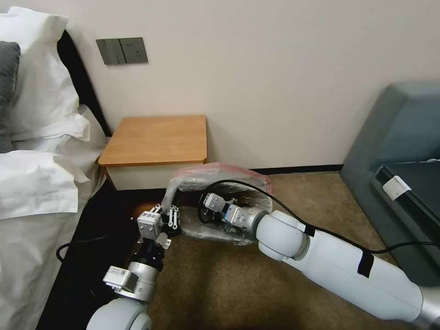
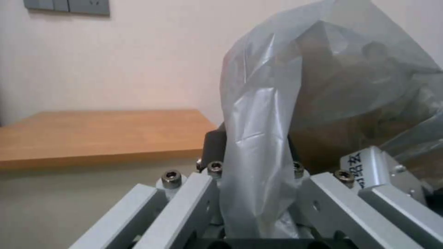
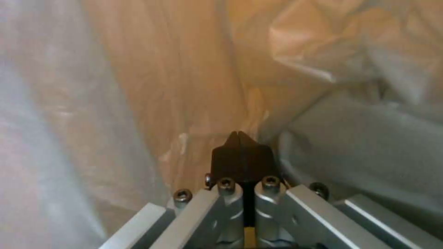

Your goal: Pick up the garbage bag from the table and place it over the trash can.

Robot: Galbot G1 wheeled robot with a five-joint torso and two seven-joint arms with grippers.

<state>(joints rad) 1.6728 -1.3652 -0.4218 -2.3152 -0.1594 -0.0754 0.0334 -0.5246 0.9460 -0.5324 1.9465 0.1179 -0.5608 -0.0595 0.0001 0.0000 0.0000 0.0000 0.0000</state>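
Brown carpet by a cream wall, with the table (image 1: 156, 140) at about 11 o'clock from the garbage bag (image 1: 215, 231) and a white bed at 9. The garbage bag (image 1: 220, 176), crinkly translucent grey with a pinkish rim, hangs open over the carpet, whose brown shows through.

We've got the left gripper (image 1: 170, 219) clenched on the bag's 9 o'clock edge, and the right gripper (image 1: 205, 200) inside it with jaws pressed together on nothing; open carpet at 3, a grey sofa beyond.
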